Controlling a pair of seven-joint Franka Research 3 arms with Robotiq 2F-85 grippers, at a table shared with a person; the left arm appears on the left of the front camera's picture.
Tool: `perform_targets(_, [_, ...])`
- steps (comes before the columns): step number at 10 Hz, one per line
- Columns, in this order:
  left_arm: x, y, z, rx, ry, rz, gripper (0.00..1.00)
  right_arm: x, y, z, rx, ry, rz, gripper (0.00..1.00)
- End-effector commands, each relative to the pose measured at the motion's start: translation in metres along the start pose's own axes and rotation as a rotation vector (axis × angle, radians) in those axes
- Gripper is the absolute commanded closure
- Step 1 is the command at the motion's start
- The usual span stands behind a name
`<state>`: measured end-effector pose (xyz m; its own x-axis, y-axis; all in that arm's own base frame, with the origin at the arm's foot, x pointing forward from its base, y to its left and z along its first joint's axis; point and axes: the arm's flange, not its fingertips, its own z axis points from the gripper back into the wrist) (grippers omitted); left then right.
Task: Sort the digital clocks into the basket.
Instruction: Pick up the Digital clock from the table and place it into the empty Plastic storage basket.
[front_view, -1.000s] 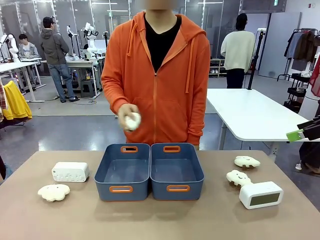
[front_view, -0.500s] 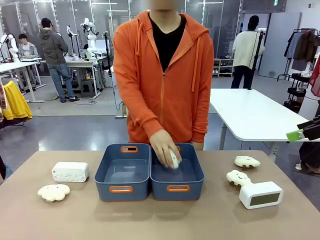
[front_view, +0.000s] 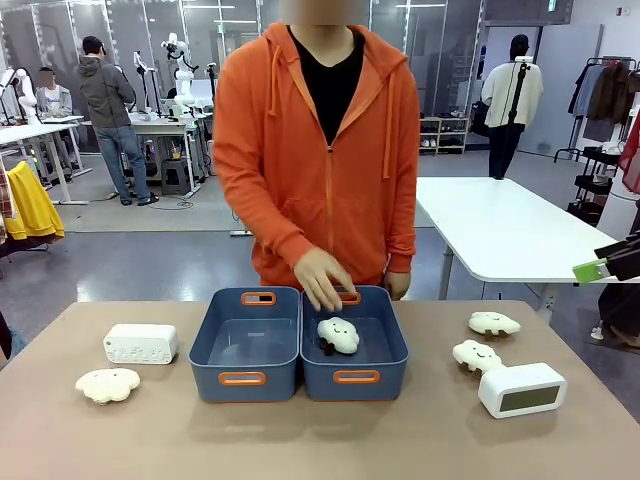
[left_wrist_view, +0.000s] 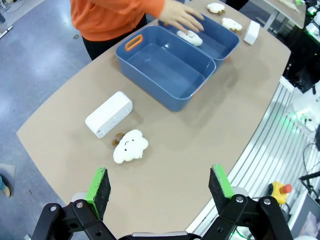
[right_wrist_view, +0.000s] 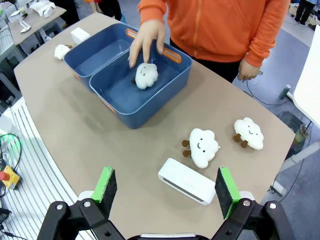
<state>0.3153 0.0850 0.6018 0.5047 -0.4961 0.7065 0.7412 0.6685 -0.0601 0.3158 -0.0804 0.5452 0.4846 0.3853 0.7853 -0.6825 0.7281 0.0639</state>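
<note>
The white round-cornered plastic clock with a dotted face (front_view: 140, 343) lies on the smooth tan counter (front_view: 320, 445) toward the robot's left, outside both bins. The white round-cornered plastic clock with a grey-green screen (front_view: 522, 389) sits on the right side of the counter with its screen turned toward the robot, also outside the bins.

Between them, at the middle, two blue rectangular plastic bins with orange-rimmed handle slots stand side by side, their long walls touching. The left bin (front_view: 243, 379) shows its glossy floor and rounded corners. The right bin (front_view: 357, 378) holds a cream plush cloud toy (front_view: 338, 335) with a stitched face. The person's hand (front_view: 322, 278), coming out of an orange hooded sleeve, is just above that toy with its fingers spread (I cannot tell whether they touch it).

A second plush cloud (front_view: 107, 384) lies near the dotted clock, on the robot's side of it. Two more (front_view: 477, 355) (front_view: 494, 323) lie close to the screened clock, on its far side.

The left pincer (left_wrist_view: 159, 186) hangs high over the counter's left end, released, with its green-padded jaws wide and nothing between them. The right pincer (right_wrist_view: 166, 190) hangs high over the right end, above the screened clock, equally released and grasping nothing.
</note>
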Motion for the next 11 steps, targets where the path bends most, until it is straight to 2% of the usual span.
perform_targets(1, [0.0,0.0,0.002,-0.021,-0.009,-0.018,0.0,0.009,0.004,-0.006,-0.017,0.211,0.4,0.0])
perform_targets(2, [0.0,0.0,0.002,-0.021,-0.009,-0.018,0.0,0.021,-0.01,-0.032,-0.012,0.377,0.618,0.0])
perform_targets(3, [0.0,0.0,0.002,-0.021,-0.009,-0.018,0.0,0.029,-0.02,-0.059,0.011,0.499,0.782,0.0])
perform_targets(4, [0.0,0.0,0.002,-0.021,-0.009,-0.018,0.0,0.036,-0.022,-0.08,0.014,0.556,0.925,0.0])
perform_targets(5, [0.0,0.0,0.002,-0.021,-0.009,-0.018,0.0,0.036,-0.027,-0.109,0.045,0.594,0.938,0.0])
perform_targets(6, [0.0,0.0,0.002,-0.021,-0.009,-0.018,0.0,0.024,-0.035,-0.138,0.044,0.655,0.962,0.0])
perform_targets(8, [0.0,0.0,0.002,-0.021,-0.009,-0.018,0.0,-0.005,-0.044,-0.18,0.095,0.71,1.045,0.0])
perform_targets(11, [0.0,0.0,0.002,-0.021,-0.009,-0.018,0.0,-0.024,-0.057,-0.219,0.21,0.75,0.989,0.0])
